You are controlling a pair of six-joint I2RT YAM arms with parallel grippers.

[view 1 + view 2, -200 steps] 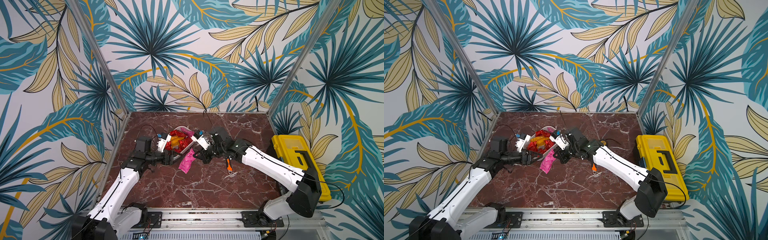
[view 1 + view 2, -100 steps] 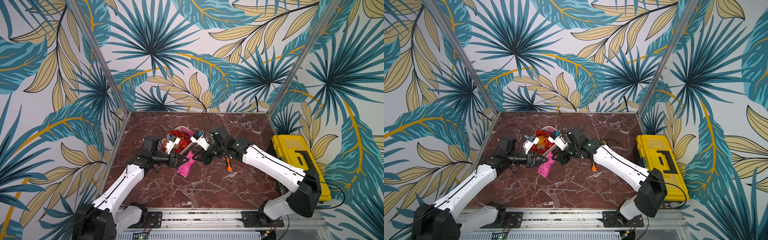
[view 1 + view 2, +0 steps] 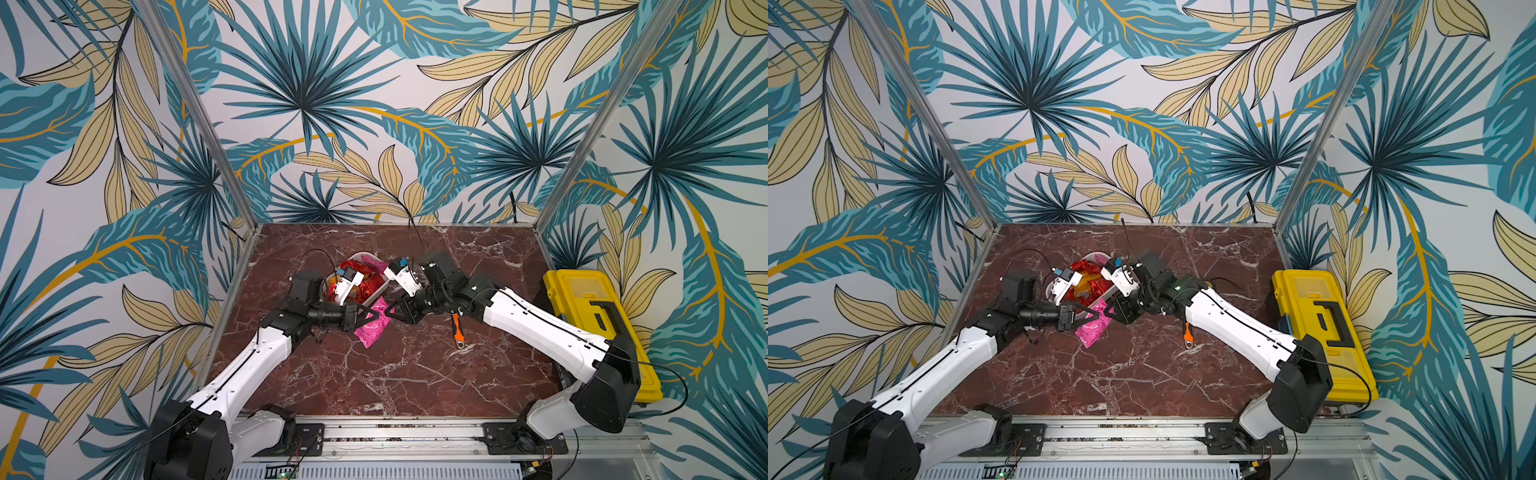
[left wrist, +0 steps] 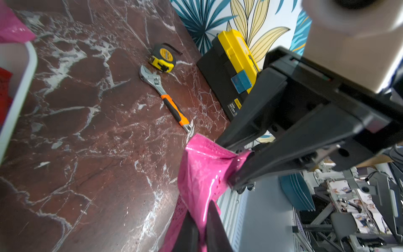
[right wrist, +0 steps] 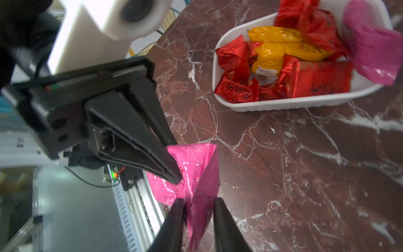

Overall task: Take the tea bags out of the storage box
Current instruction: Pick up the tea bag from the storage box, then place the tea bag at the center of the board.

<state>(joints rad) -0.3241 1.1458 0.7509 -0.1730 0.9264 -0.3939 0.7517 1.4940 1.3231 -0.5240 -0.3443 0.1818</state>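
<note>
The crinkled pink foil sachet [image 5: 196, 161] is clamped from the left by the left gripper [image 5: 175, 177], with the right gripper [image 5: 199, 201] parted around its right edge.

Bright, even light left soft shadows; glare streaked the crinkled pink foil sachet [image 4: 202, 174], and the white wrist-camera housing [image 5: 113, 21] was blurred.

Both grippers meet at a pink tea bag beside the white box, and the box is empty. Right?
The box is not empty: the right wrist view shows red and yellow tea bags in it. The left gripper and right gripper do meet at the pink tea bag.
</note>
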